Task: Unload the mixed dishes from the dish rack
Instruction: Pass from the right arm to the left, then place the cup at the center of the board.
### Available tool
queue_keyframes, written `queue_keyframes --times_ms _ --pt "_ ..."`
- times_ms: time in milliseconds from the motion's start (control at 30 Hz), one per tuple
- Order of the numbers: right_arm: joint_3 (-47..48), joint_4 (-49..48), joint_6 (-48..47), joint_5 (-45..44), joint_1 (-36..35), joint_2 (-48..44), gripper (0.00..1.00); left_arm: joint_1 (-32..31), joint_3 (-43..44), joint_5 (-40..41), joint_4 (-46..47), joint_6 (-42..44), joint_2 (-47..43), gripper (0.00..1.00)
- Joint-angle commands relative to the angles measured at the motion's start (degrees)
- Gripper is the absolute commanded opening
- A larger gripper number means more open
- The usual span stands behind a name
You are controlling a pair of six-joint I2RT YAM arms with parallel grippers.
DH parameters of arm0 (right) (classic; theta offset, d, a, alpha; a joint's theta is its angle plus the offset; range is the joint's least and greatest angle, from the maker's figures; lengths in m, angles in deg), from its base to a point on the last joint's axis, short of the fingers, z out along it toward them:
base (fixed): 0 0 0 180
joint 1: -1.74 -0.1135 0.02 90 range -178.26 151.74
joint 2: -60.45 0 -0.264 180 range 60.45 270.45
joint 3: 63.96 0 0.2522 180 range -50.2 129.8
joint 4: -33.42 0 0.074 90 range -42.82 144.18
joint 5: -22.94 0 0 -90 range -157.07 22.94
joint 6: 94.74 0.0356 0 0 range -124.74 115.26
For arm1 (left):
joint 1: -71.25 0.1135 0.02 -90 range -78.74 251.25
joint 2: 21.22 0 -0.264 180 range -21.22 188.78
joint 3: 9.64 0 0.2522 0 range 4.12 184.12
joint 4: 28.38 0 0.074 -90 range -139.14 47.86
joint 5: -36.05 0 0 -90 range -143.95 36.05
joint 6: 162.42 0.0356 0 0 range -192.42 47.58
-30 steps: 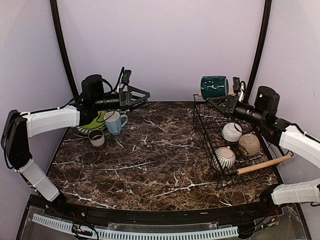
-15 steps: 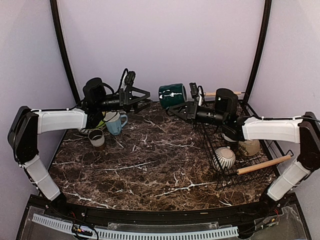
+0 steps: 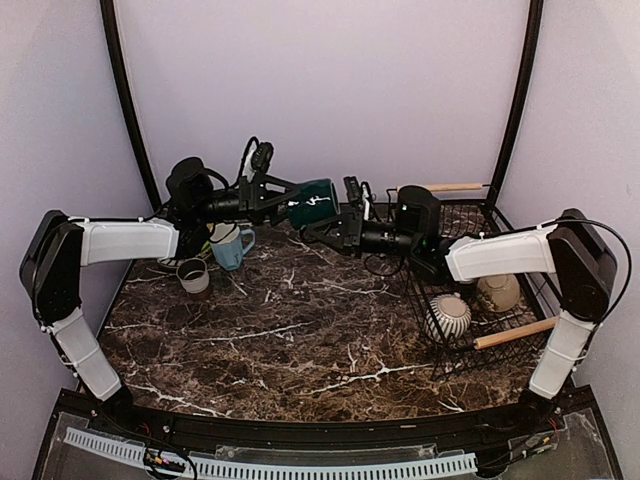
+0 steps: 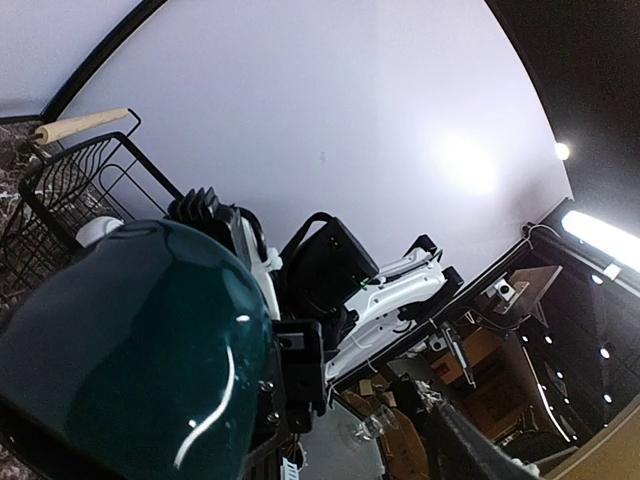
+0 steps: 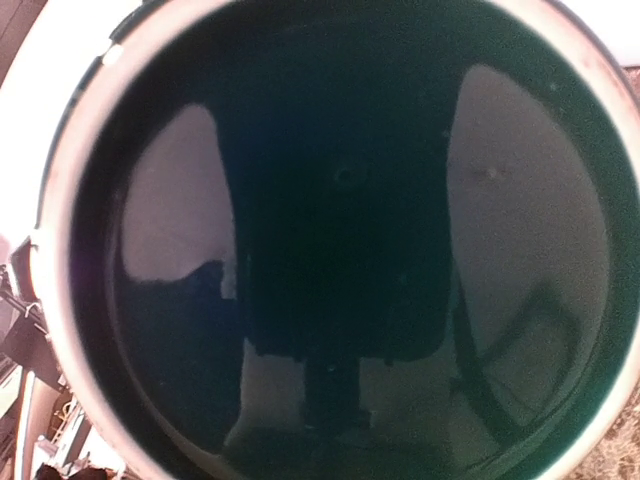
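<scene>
Over a dark marble table point(image 3: 300, 330), the dark green mug point(image 3: 312, 198) is held on its side in mid-air, left of the dish rack point(image 3: 515, 333), clamped at the rim by the right gripper point(image 3: 334, 218). Its closed end is pointed at the nearer left gripper point(image 3: 290, 200), whose jaws are seen apart around it; contact cannot be judged.

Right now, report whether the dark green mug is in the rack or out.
Out: the dark green mug is held sideways in mid-air by the right pincer, left of the dish rack.
</scene>
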Motion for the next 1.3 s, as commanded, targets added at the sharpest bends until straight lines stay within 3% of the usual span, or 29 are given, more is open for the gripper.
queue_keyframes --times_ms 0,67,167,267,367,433,600,667,767,800,867,1267 --pt "2.17 -9.5 0.98 1.13 -0.44 -0.06 0.0 -0.41 -0.11 -1.77 4.36 -2.36 0.34 0.66" --pt "1.95 -10.06 1.56 1.24 -0.45 0.42 0.0 -0.41 0.0 -1.79 4.35 -2.47 0.46 0.56" --pt "1.42 -10.01 1.95 0.63 -0.46 0.61 0.0 -0.41 0.14 -1.84 4.18 -2.75 0.68 0.33" --pt "1.26 -8.41 1.72 -0.08 -0.44 0.44 0.0 -0.4 0.44 -1.97 3.3 -2.43 1.03 0.22" --pt "0.59 -5.45 0.42 -1.74 -0.42 -0.54 0.14 -0.32 0.61 -1.86 2.07 -1.88 1.06 0.1" --pt "-0.26 -2.1 -0.48 -4.09 -0.44 -1.79 0.32 -0.32 0.83 -1.81 1.03 -1.08 0.95 0.03" --pt "-1.65 7.45 -2.15 -9.67 0.16 -4.62 0.74 -0.13 1.6 0.1 -8.02 5.63 -0.65 0.01" --pt "-1.27 13.05 -3.25 -12.14 0.51 -5.81 0.84 0.0 2.62 2.57 -19.9 11.19 -1.65 0.01" --pt "-1.18 20.22 -4.02 -15.68 1.1 -7.43 0.88 0.03 7.21 11.67 -40.67 26.67 -3.23 0.01" --pt "-1.16 22.44 -4.14 -16.81 1.3 -7.98 0.89 0.03 8.41 18.93 -51.39 29.81 -3.28 0.01" --pt "-1.32 27.42 -4.28 -19.76 1.8 -9.17 0.9 0.03 12.32 29.03 -63.6 36.78 -2.51 0.01" --pt "-2.6 31.31 -2.3 -21.41 3.69 -10.08 0.92 -1.08 31.75 47.03 -93.98 43.99 12.94 0.01"
